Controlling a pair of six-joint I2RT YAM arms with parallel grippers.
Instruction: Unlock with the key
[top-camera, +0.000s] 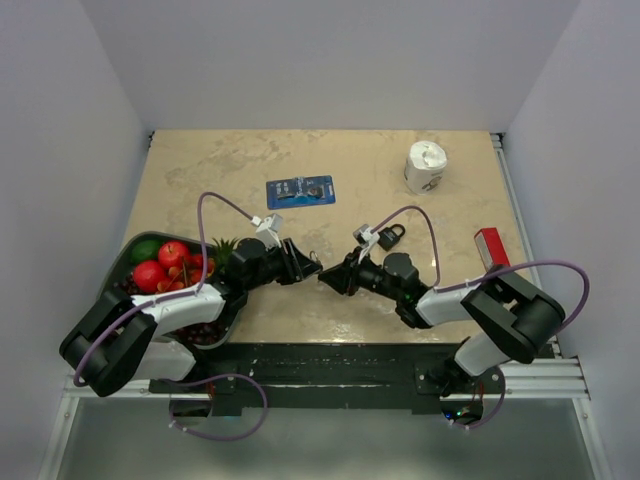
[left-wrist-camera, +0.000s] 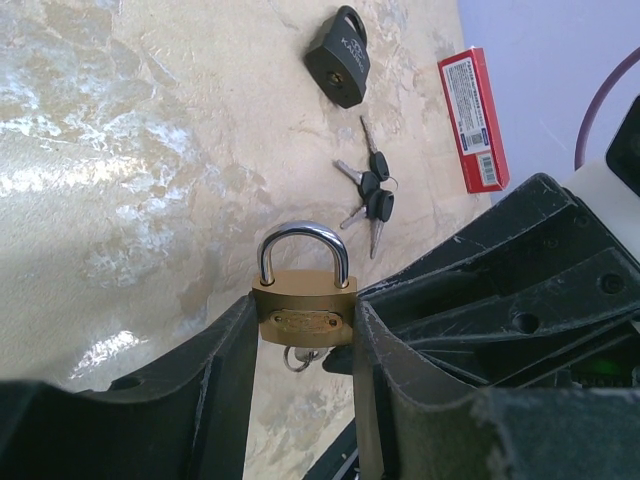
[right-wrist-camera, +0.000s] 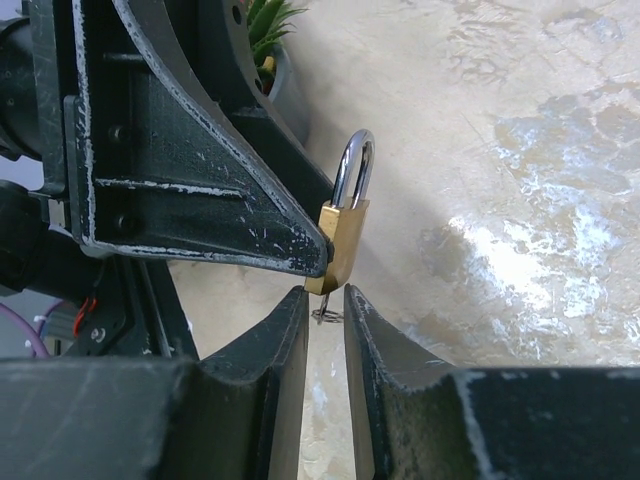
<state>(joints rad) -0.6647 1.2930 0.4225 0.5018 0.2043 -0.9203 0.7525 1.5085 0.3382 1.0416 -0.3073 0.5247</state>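
Left gripper (left-wrist-camera: 304, 322): ribbed black jaws clamped on the brass padlock (left-wrist-camera: 304, 312), with its chrome shackle upright. Right gripper (right-wrist-camera: 325, 298): narrow gap, flanking the tiny silver key (right-wrist-camera: 325, 315) under the padlock body, with no visible contact. Beyond, on the glossy marbled beige table (left-wrist-camera: 120, 150), the key (left-wrist-camera: 370, 195) bunch lies loose, near the black padlock (left-wrist-camera: 340, 60).
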